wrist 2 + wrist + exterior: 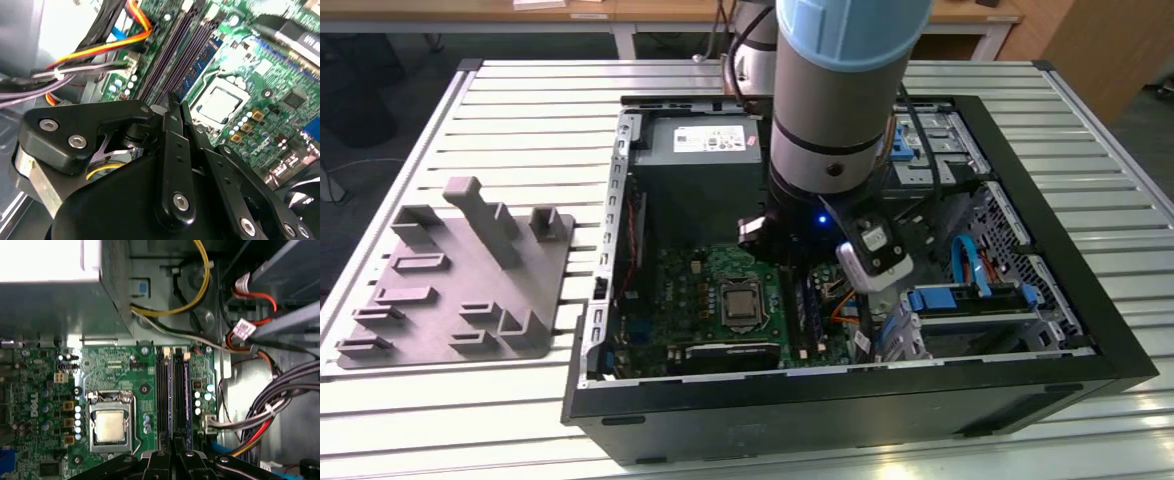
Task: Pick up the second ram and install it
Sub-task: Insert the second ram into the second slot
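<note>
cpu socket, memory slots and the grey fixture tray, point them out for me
cpu socket point(110, 426), first wrist view, on the silver lid at its centre
memory slots point(171, 390), first wrist view, midway along the dark parallel strips
grey fixture tray point(454, 300), exterior view, on its flat base

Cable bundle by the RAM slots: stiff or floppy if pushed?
Probably floppy: the cable bundle is thin wires curving freely, so it should give. Likely springs back some, since a tie binds it and its plug sits by the RAM slots. Its loops could snag.
</note>
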`<state>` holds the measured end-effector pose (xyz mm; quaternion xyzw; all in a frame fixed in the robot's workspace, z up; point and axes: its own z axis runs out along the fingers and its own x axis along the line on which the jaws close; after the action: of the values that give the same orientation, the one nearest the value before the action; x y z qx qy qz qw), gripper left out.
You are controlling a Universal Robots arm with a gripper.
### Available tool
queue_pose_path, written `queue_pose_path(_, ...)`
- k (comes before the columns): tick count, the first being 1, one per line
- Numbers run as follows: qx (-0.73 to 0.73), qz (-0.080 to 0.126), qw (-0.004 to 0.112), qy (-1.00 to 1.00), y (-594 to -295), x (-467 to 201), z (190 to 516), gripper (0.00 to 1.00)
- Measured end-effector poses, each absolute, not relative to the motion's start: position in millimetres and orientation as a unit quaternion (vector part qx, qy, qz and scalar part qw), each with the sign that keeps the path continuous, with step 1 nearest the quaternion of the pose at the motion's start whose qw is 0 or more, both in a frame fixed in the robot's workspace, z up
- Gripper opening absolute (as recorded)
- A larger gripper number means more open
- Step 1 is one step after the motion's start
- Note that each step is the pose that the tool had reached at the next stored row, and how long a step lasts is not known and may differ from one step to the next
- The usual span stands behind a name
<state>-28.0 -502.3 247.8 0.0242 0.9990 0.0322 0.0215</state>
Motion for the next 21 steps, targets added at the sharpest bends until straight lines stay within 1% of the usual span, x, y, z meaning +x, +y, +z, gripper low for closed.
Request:
queue_pose_path(4,0.027,0.032,0.022,0.999,-508,-28,242,0.14)
queue_pose_path(11,0.031,0.037,0.022,0.999,-510,-29,235,0.14)
queue_pose_path(21,0.035,0.036,0.022,0.998,-511,-30,223,0.14)
